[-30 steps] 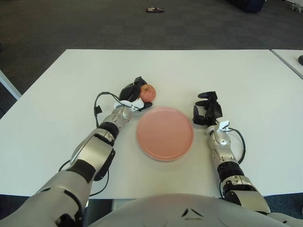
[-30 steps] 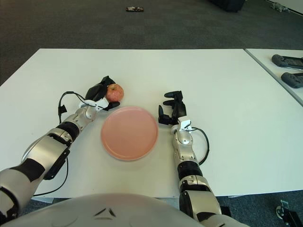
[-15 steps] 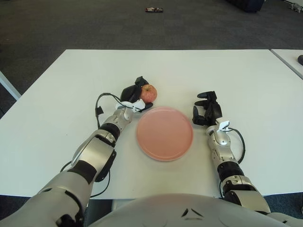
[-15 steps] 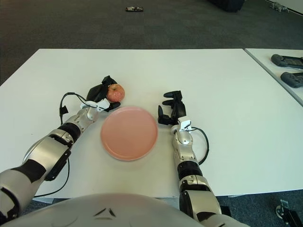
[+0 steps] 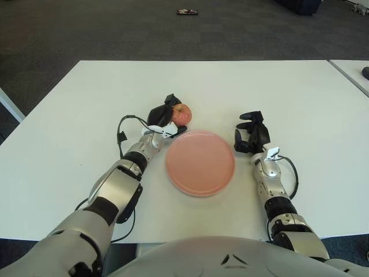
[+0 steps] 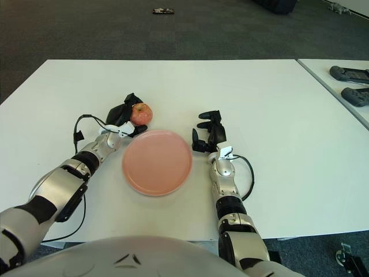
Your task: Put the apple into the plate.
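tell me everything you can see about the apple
The apple is small, round and reddish with yellower patches, and looks whole. It sits upright just beyond the far left rim of the pink plate, not yet in it. The left hand has its dark fingers wrapped around its left side, one finger curling over the top. Whether it rests on the white table or is slightly lifted cannot be told.
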Robot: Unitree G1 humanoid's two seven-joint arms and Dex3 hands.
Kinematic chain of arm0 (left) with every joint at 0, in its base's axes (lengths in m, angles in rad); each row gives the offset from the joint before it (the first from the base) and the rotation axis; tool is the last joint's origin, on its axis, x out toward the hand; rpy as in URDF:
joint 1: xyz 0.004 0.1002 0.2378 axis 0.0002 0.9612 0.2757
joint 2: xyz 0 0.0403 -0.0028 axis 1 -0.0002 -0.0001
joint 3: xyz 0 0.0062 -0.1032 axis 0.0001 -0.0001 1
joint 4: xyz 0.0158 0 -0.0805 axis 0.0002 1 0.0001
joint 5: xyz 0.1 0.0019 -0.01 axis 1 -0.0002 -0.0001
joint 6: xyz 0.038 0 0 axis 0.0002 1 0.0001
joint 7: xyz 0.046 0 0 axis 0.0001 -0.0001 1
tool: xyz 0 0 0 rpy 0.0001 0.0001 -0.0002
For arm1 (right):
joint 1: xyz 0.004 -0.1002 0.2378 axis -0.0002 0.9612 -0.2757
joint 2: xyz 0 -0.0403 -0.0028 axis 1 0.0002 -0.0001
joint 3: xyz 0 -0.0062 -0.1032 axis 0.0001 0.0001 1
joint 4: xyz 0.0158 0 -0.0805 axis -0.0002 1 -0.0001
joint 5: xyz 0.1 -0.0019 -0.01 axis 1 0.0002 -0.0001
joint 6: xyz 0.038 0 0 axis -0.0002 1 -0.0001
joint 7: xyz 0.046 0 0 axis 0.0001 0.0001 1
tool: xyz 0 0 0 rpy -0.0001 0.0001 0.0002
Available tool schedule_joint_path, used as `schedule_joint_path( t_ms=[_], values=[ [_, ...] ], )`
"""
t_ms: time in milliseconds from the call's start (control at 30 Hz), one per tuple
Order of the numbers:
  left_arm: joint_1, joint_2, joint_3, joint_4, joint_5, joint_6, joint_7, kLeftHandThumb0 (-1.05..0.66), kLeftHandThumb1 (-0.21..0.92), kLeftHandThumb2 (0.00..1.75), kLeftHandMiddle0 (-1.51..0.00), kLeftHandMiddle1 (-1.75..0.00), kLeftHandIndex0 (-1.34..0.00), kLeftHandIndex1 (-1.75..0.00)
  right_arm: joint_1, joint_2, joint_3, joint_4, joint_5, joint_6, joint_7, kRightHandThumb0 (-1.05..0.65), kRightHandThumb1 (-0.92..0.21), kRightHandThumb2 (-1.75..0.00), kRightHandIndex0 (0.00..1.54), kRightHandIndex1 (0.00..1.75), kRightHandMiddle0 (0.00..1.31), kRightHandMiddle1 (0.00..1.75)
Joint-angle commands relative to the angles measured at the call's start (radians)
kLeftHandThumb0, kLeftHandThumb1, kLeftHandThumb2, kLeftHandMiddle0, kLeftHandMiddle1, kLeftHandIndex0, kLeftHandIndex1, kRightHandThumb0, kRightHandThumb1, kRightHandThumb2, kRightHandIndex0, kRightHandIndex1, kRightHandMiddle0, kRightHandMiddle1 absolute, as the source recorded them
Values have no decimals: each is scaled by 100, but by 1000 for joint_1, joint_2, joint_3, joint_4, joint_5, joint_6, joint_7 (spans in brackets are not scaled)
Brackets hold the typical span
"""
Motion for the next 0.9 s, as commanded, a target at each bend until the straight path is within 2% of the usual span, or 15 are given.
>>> schedule_joint_path(
  t_ms=[0, 367, 667, 867],
  values=[
    [11, 10, 17, 3, -7, -11, 6, -46, 33, 129, -113, -175, -59, -175, 26, 4, -5, 43, 6, 28, -4, -4, -30, -130, 130, 175, 104, 175],
    [-15, 44, 74, -45, -37, -63, 0, -46, 33, 129, -114, -175, -59, -175, 24, 4, -4, 34, 6, 45, -5, -3, -30, -130, 130, 175, 104, 175],
    [-9, 88, 121, -153, -64, -107, -32, -46, 33, 130, -115, -175, -59, -175, 24, 4, 2, 33, -9, 41, -26, -3, -28, -131, 132, 175, 105, 175],
    [15, 131, 165, -265, -108, -155, -99, -46, 32, 130, -115, -175, -60, -175, 18, 9, 3, 40, -14, 40, -42, -3, -26, -133, 134, 175, 107, 175]
  ],
)
